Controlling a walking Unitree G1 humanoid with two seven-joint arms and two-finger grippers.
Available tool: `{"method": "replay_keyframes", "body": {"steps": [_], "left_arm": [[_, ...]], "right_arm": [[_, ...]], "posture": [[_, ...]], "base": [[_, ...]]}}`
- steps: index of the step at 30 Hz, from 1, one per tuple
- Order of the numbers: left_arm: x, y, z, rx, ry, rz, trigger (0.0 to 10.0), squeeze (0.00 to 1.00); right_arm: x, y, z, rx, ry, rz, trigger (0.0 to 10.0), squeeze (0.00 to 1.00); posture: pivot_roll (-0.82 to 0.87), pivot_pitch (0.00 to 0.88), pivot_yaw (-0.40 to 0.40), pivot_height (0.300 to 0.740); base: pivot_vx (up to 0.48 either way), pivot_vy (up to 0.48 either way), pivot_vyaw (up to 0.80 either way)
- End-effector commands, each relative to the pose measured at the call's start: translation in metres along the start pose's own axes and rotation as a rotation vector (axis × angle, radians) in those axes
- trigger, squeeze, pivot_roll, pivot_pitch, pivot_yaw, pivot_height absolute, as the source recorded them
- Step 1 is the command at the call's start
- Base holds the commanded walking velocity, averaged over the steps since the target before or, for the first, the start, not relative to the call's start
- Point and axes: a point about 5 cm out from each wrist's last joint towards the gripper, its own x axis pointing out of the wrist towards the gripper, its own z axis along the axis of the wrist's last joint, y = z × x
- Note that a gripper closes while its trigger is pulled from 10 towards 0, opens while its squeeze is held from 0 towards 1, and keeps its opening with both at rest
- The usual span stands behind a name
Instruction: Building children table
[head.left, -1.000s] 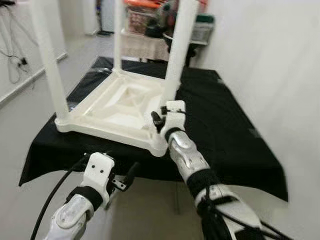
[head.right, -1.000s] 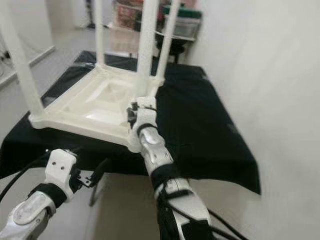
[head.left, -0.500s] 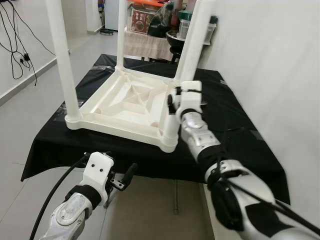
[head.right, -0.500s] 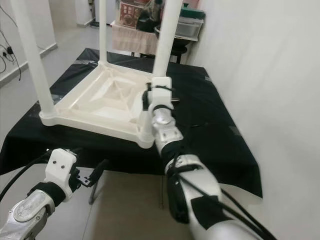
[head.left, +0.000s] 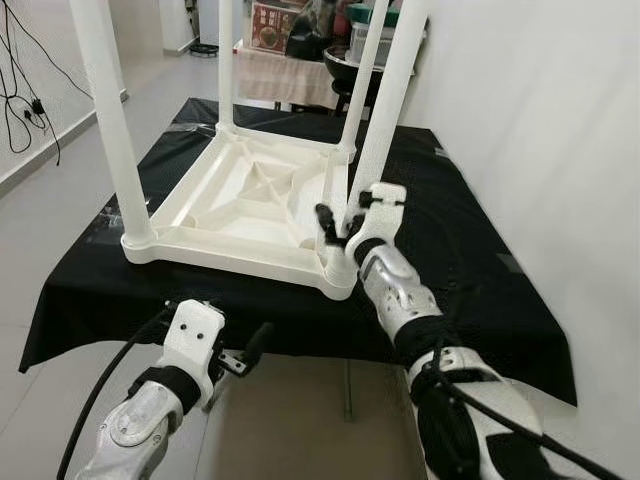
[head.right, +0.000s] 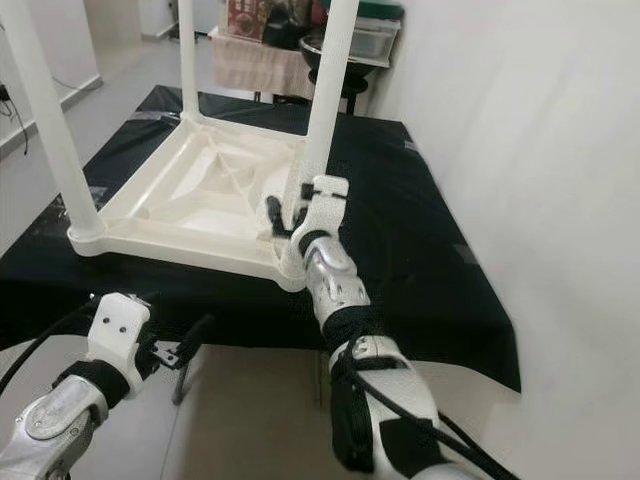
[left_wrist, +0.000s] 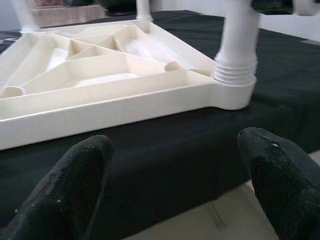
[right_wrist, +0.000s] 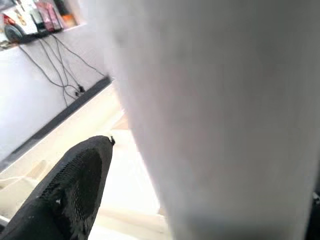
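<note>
A white plastic children's table (head.left: 250, 200) lies upside down on a black-covered table (head.left: 470, 230), its legs pointing up. My right gripper (head.left: 348, 218) is at the near right leg (head.left: 385, 120), just above the socket. It is open: one black finger (right_wrist: 75, 185) stands a little off the leg's left side, and the leg hides the other. My left gripper (head.left: 255, 345) hangs open in front of the black table's front edge. It faces the white rim (left_wrist: 115, 107) and the near right leg's threaded base (left_wrist: 235, 75).
A white wall (head.left: 540, 120) runs close along the right. Boxes and containers (head.left: 290, 30) crowd a stand behind the black table. Cables (head.left: 25, 80) hang on the left wall. Grey floor lies open to the left.
The head view has shifted and sharpened. My right gripper stays at the near right leg, with its wrist turned so the body now sits right of the leg. The left arm is unchanged.
</note>
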Motion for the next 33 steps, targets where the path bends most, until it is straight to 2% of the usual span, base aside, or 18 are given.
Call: {"method": "replay_keyframes", "body": {"steps": [1,3,6,8,10,14,23,26,33], "left_arm": [[0.001,0.002,-0.002,-0.013,0.011,0.013,10.0,0.00],[0.004,0.009,-0.002,-0.028,0.007,0.048,10.0,0.00],[0.005,0.013,-0.001,-0.030,0.004,0.059,10.0,0.00],[0.006,0.014,-0.002,-0.029,0.005,0.064,10.0,0.00],[0.008,0.016,-0.003,-0.046,0.013,0.075,10.0,0.00],[0.008,0.018,-0.007,-0.048,0.037,0.091,10.0,0.00],[0.010,0.021,-0.009,-0.042,0.039,0.105,10.0,0.00],[0.008,0.020,-0.011,-0.037,0.043,0.098,10.0,0.00],[0.008,0.019,-0.013,-0.035,0.037,0.093,10.0,0.00]], "right_arm": [[-0.002,0.007,0.001,0.012,-0.008,0.079,10.0,0.00],[-0.019,0.012,-0.010,-0.049,0.012,0.225,10.0,0.00],[-0.029,0.009,-0.017,-0.094,0.033,0.272,10.0,0.00],[-0.032,0.003,-0.019,-0.106,0.043,0.261,10.0,0.00],[-0.036,-0.012,-0.017,-0.133,0.055,0.223,10.0,0.00],[-0.044,-0.025,-0.014,-0.157,0.060,0.199,10.0,0.00],[-0.066,-0.032,-0.018,-0.195,0.111,0.199,10.0,0.00],[-0.080,-0.049,-0.023,-0.251,0.164,0.090,10.0,0.00],[-0.099,-0.069,-0.030,-0.295,0.221,-0.074,10.0,0.00]], "posture": [[0.06,0.046,-0.144,0.740],[0.04,0.044,-0.135,0.740],[0.04,0.043,-0.134,0.740],[0.04,0.039,-0.130,0.740],[0.03,0.034,-0.127,0.740],[0.02,0.024,-0.123,0.740],[0.02,0.011,-0.122,0.740],[0.01,0.000,-0.116,0.740],[0.00,0.000,-0.105,0.740]], "base": [[0.000,0.000,0.00],[0.000,0.000,0.00],[0.000,0.000,0.00],[0.000,0.000,0.00],[0.000,0.000,0.00],[0.000,0.240,0.00],[0.000,0.480,0.00],[0.000,0.480,0.00],[0.000,0.479,0.00]]}}
